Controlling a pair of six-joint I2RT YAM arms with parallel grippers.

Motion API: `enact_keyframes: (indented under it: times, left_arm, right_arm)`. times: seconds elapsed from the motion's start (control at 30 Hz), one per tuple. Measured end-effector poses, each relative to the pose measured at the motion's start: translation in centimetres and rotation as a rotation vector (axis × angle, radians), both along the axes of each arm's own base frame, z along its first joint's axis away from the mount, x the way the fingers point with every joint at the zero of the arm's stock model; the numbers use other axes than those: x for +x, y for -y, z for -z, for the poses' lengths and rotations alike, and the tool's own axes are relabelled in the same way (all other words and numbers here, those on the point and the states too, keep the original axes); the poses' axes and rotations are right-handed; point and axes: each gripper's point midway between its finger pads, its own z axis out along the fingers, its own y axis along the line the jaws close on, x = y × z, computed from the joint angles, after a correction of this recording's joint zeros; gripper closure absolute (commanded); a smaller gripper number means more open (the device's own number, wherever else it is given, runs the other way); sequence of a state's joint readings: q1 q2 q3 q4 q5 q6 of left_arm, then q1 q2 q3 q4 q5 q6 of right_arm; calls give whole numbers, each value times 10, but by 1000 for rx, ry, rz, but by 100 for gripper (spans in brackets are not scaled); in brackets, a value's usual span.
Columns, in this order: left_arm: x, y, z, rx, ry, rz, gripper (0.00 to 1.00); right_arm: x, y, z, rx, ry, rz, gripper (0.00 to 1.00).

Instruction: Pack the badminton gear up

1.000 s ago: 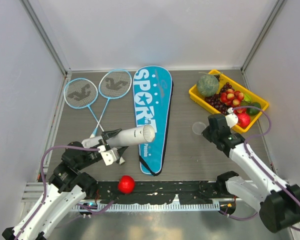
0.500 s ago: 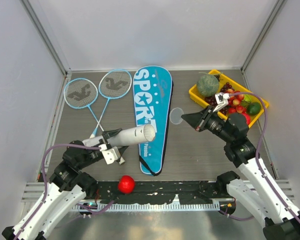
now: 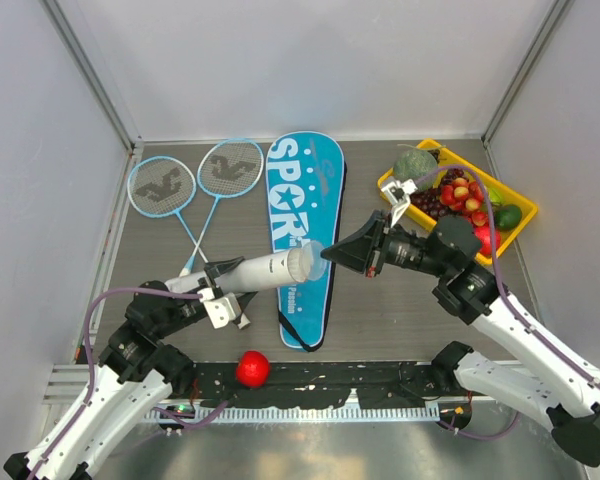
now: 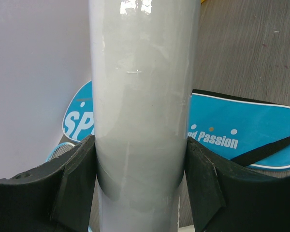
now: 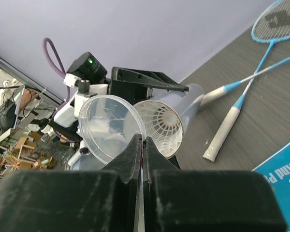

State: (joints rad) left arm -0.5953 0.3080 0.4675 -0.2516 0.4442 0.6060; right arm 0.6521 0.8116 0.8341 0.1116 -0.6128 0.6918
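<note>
My left gripper (image 3: 215, 290) is shut on the white cardboard tube (image 3: 255, 272) and holds it level above the table, mouth pointing right; in the left wrist view the tube (image 4: 142, 96) fills the gap between the jaws of the left gripper (image 4: 141, 159). My right gripper (image 3: 330, 252) is shut on the rim of a clear round lid (image 5: 111, 128), held just in front of the tube's mouth (image 5: 183, 108). A white shuttlecock (image 5: 162, 126) sits inside the tube. Two light-blue rackets (image 3: 163, 185) (image 3: 230, 165) lie crossed at the back left. The blue SPORT cover (image 3: 302, 200) lies in the middle.
A yellow tray (image 3: 390, 186) of fruit stands at the back right. A red ball (image 3: 251, 368) lies near the front edge, between the arm bases. Grey walls close in the table on the left, back and right.
My right arm has swung left from beside the yellow tray, carrying the clear lid to the tube's mouth. The left arm and tube have stayed still.
</note>
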Motion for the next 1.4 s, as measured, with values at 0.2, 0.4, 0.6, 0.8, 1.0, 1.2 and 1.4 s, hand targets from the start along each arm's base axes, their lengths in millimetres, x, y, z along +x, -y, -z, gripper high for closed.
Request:
enact_keyframes:
  times: [0.2,0.4,0.6,0.8,1.0,1.2,1.4]
  left_arm:
    - [0,0,0,0,0,0,87]
    - [0,0,0,1,0,0,87]
    - [1,-1,1,4,-3,-10,87]
    - [1,-1,1,3,-2,-10,87]
    - [1,-1,1,3,-2,-9,87]
    - [1,-1,1,4,-3,-11,87]
    - [2,-1,1,3,-3,-12,87]
  right_arm:
    - [0,-21,32,-87,-75,-44,95]
    - [-5,-33,53,-158,-107,-67,95]
    - [1,-32,58,-185,-101,-12,95]
    - [11,-25,56,-190,-87,66,95]
    - [17,-24,58,-198,-81,97,95]
    - [19,-27,59,-205,-87,96,95]
    - [20,-32,51,-199,-79,93,95]
